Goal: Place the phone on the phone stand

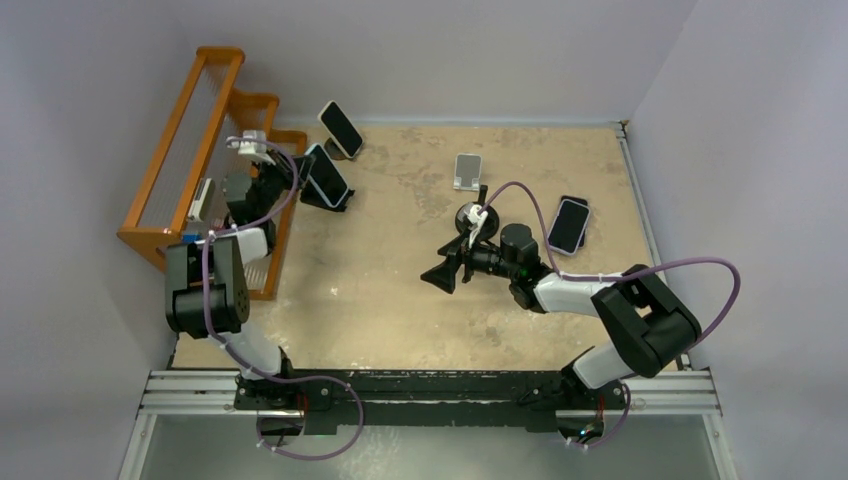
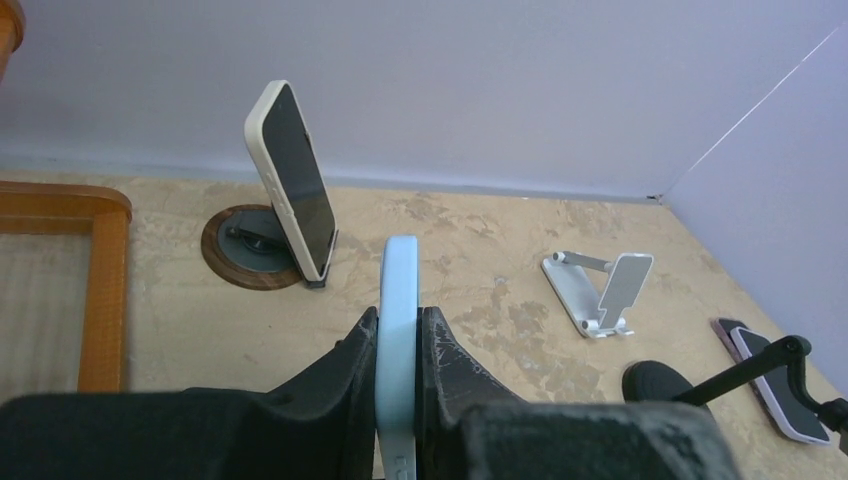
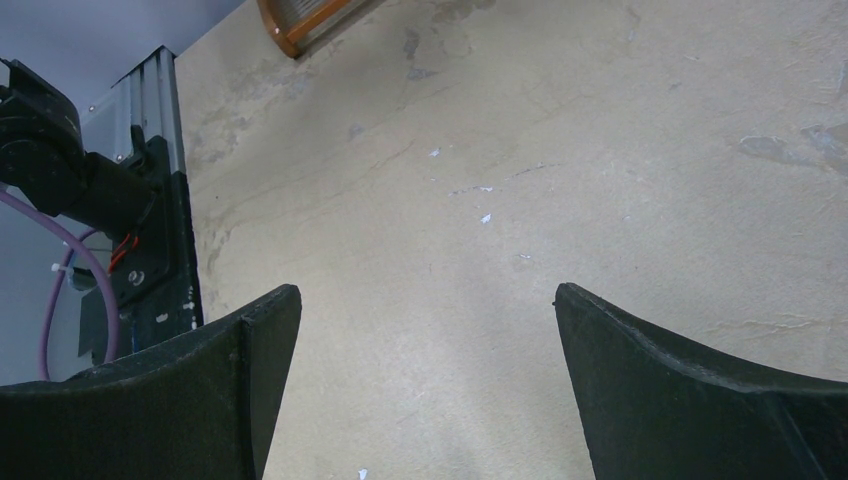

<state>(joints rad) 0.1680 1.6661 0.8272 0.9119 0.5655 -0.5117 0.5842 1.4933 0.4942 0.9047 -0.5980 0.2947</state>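
My left gripper [image 1: 316, 186] [image 2: 400, 322] is shut on a light-blue phone [image 1: 327, 174] [image 2: 400, 290], held upright and edge-on at the table's far left. Just behind it a white-cased phone [image 1: 341, 129] [image 2: 292, 178] leans on a round wooden-rimmed stand [image 2: 240, 248]. A silver folding stand [image 1: 466, 170] [image 2: 598, 292] stands empty at the far middle. A black stand [image 1: 470, 216] [image 2: 660, 382] stands empty near it. My right gripper [image 1: 439, 276] [image 3: 425, 295] is open and empty above bare table in the middle.
An orange wooden rack [image 1: 190, 140] [image 2: 105, 250] fills the left edge beside my left arm. Two phones [image 1: 567, 225] [image 2: 782, 388] lie stacked flat at the right. Walls close the back and both sides. The rail [image 3: 165, 200] with the arm bases runs along the near edge.
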